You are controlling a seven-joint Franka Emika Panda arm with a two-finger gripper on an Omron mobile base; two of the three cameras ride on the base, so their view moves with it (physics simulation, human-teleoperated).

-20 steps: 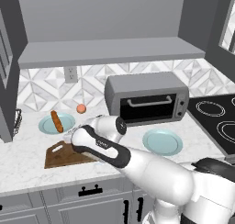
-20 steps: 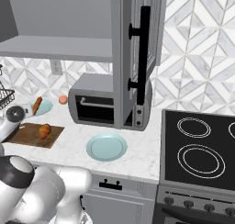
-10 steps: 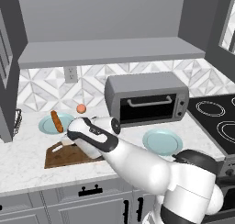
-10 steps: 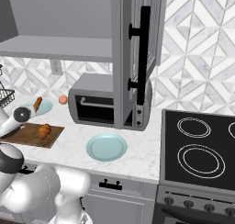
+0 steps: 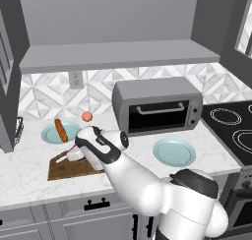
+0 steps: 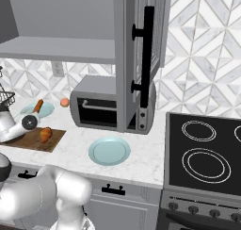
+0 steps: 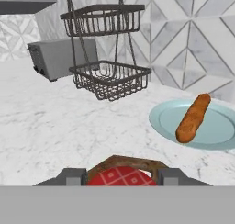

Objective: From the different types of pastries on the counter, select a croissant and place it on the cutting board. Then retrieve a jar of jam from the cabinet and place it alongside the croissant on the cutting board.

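Nearest, in the hand view: claw (image 7: 118, 176) closed on the jar of jam (image 7: 120, 180), red checked lid wedged between the two dark tips. Grips across the lid, probably to keep the jar upright on its way down. Just past the lid, toward 12 o'clock, a curved brown edge of the cutting board (image 7: 131, 161), so held low over the board's end; cannot tell whether the jar's base touches the wood.

From the right base view, croissant (image 6: 45, 134) lying on the board (image 6: 26, 142), at about 3 o'clock from the white hand and near it but apart. Leaves bare wood on the hand's side, seemingly the room meant for the jar beside the pastry. By that reading, first half of the task done, second half down to setting the jar and letting go.

Further out, toward 2 o'clock in the hand view, the long thin pastry (image 7: 193, 117) resting on its teal plate (image 7: 220, 131), passed over as the wrong kind. At 12 o'clock, a two-tier wire basket (image 7: 110, 78) on the white marble surface (image 7: 50, 126).

Farthest, from the left base view: small orange ball (image 5: 87, 116) by the wall, toaster oven (image 5: 157, 106), spare teal plate (image 5: 173, 152) at 5 o'clock of it, grey shelf (image 5: 118, 54) overhead.
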